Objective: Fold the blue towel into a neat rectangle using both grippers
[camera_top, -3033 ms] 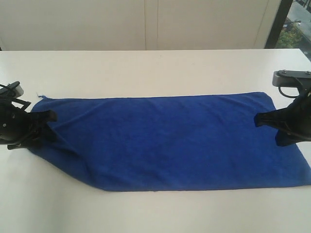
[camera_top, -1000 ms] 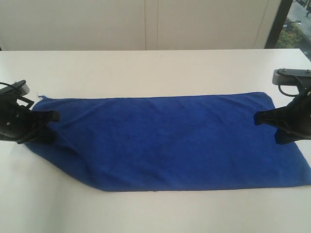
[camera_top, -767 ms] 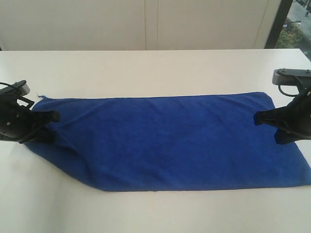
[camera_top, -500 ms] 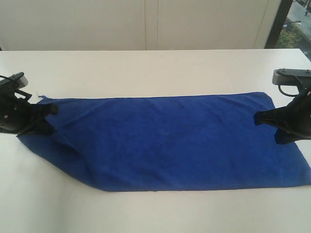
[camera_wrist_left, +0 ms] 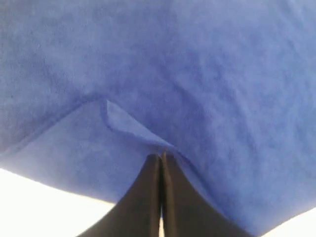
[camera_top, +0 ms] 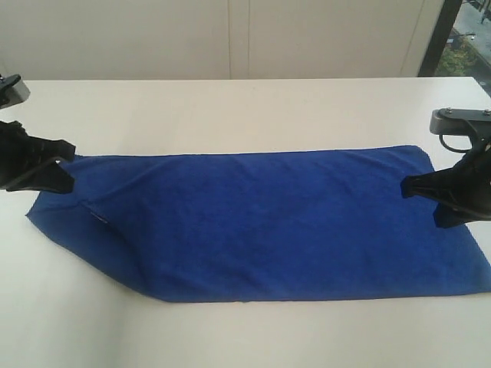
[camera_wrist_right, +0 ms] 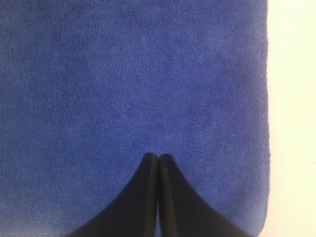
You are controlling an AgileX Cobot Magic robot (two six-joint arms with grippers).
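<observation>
Leftward and higher now sits the left tool (camera_wrist_left: 161,157), its jaws together above a loose ridge of the blue towel (camera_top: 268,222), probably to lift that end for folding. The right tool (camera_wrist_right: 158,157) is closed, tips on the opposite end. The towel lies spread on the white bench (camera_top: 230,107), with a pale wall (camera_top: 230,38) and a window (camera_top: 469,38) behind.

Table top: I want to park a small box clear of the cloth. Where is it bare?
Bare table runs wide between the blue towel and the back wall; a narrower strip lies in front of the towel. Both short ends are crowded: the left gripper and right gripper sit at the cloth there.
</observation>
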